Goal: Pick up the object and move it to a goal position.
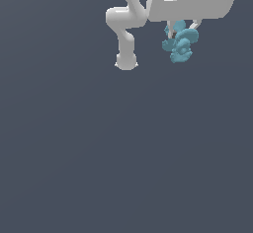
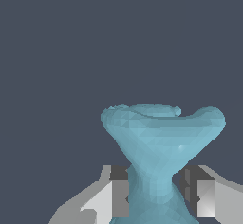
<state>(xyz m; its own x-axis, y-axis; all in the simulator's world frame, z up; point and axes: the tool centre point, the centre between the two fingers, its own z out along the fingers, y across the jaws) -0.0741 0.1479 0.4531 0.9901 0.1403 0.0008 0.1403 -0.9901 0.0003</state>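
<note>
In the wrist view the two fingers (image 2: 119, 192) of the gripper (image 2: 159, 194) are seen closed in on the narrow waist of the object (image 2: 161, 137), one pad on each side and both apparently touching it, so the jaws are only partly open, held apart by the thickness of that waist. The object is a small light-blue lumpy figure, and it is held between the fingers directly below the white gripper body (image 1: 190, 0), which is seen near the top of the exterior view; nothing is seen beneath the object, so it is judged to be lifted clear of any surface, though no surface can be made out against the plain dark background. The object (image 1: 180, 42) is much smaller than the gripper and is therefore judged to be light. Its faceted, knobbly surface is judged to be rigid, and no sign of squashing under the pads is visible. The waist is judged the best place to be gripped, since the wider flare beyond the fingers and the bulge on the other side of the pads would resist sliding either way. The long axis is judged to run through the waist, away from the gripper, with the flared, cup-like end pointing outward from the fingertips. The knobs could let it twist if the grip were loosened.
</note>
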